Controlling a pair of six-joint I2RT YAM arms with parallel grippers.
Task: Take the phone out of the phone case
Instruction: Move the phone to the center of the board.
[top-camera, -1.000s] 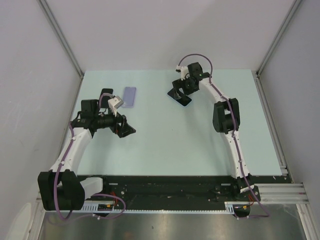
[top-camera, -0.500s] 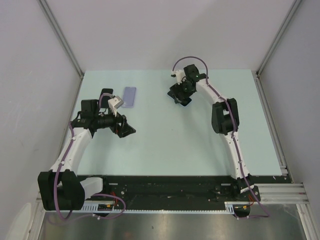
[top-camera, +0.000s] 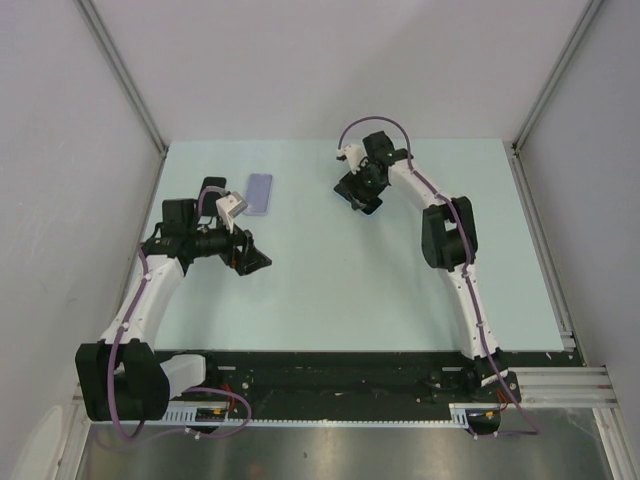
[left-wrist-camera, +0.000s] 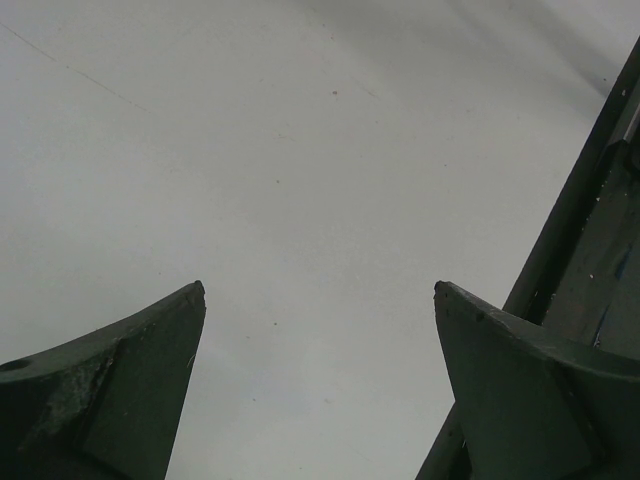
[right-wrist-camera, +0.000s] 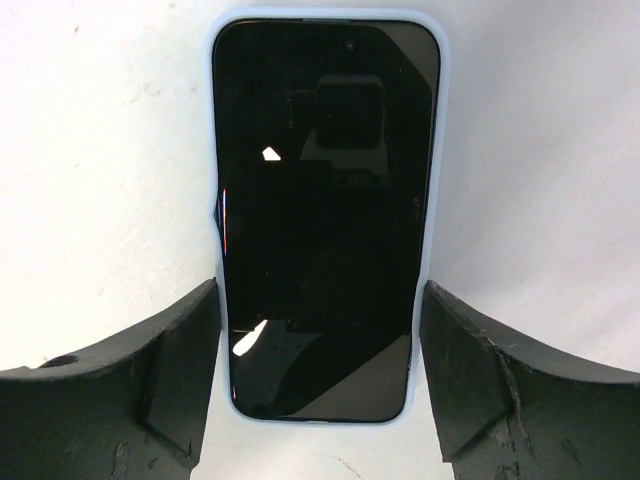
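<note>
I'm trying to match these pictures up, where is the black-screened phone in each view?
Top external: phone, far middle of the table, beneath the right gripper.
Left wrist: not in it.
Right wrist: phone centre frame, screen up.
Shared landmark: the right gripper straddling it.

table (top-camera: 340, 280): pale green top | lavender slab (top-camera: 259, 193): lying flat, far-left part of table | walls (top-camera: 300, 60): plain grey

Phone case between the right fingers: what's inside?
A phone, dark screen up, fills the phone case; only its pale blue rim shows. The case's inner floor is covered.
</note>
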